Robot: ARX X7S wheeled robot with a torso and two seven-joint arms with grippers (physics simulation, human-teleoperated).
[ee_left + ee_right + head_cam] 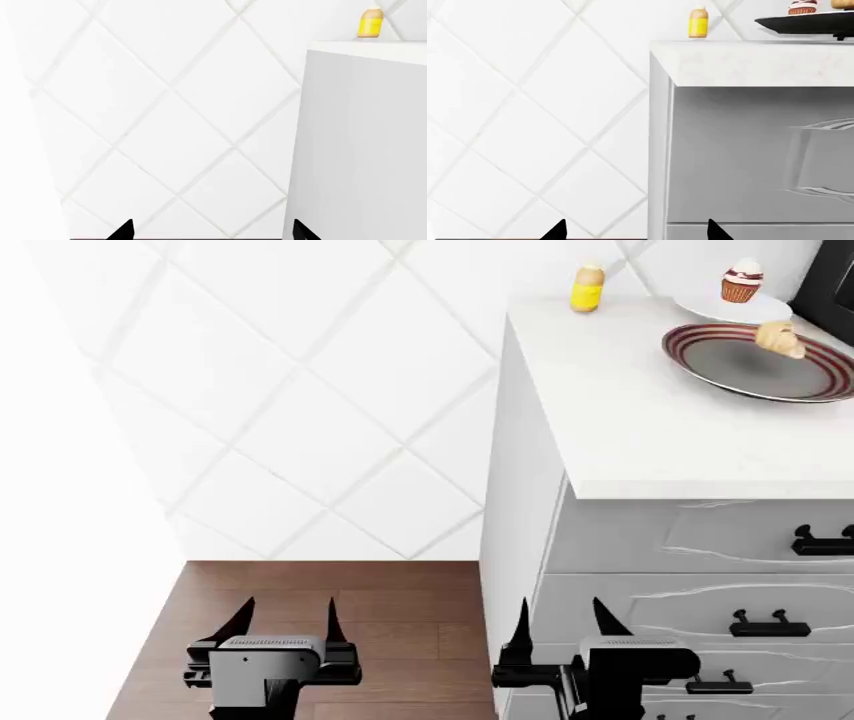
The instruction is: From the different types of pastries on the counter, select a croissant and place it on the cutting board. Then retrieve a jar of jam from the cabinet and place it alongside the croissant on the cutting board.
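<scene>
In the head view the golden-brown croissant (779,337) lies at the far rim of a round red-striped grey plate (747,372) on the white counter (641,420). The cupcake (741,281) stands on a small white plate behind it and also shows in the right wrist view (802,7). My left gripper (284,619) is open and empty, low above the wooden floor. My right gripper (558,619) is open and empty, low in front of the drawers. Both are far below the counter top. The cutting board and the jar of jam are out of view.
A yellow bottle with a tan cap (587,289) stands at the counter's back left corner; it also shows in both wrist views (371,22) (698,22). White drawers with black handles (762,622) face me. A diamond-tiled wall (294,400) is at left. A dark appliance edge (830,290) is at far right.
</scene>
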